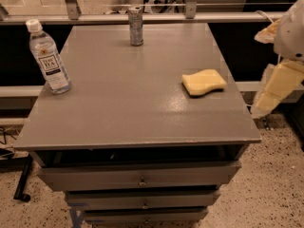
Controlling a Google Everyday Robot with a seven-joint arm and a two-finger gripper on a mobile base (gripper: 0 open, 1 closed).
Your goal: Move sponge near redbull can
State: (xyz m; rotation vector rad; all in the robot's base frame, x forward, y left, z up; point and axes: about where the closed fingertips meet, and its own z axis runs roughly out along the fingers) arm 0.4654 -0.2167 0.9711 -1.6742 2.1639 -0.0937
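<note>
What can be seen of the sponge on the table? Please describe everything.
The sponge is pale yellow and soft-looking, a flat rectangle with wavy, rounded edges. It lies flat near the right edge of the grey tabletop and touches only that surface. The gripper hangs past the tabletop's right side, apart from the sponge.
</note>
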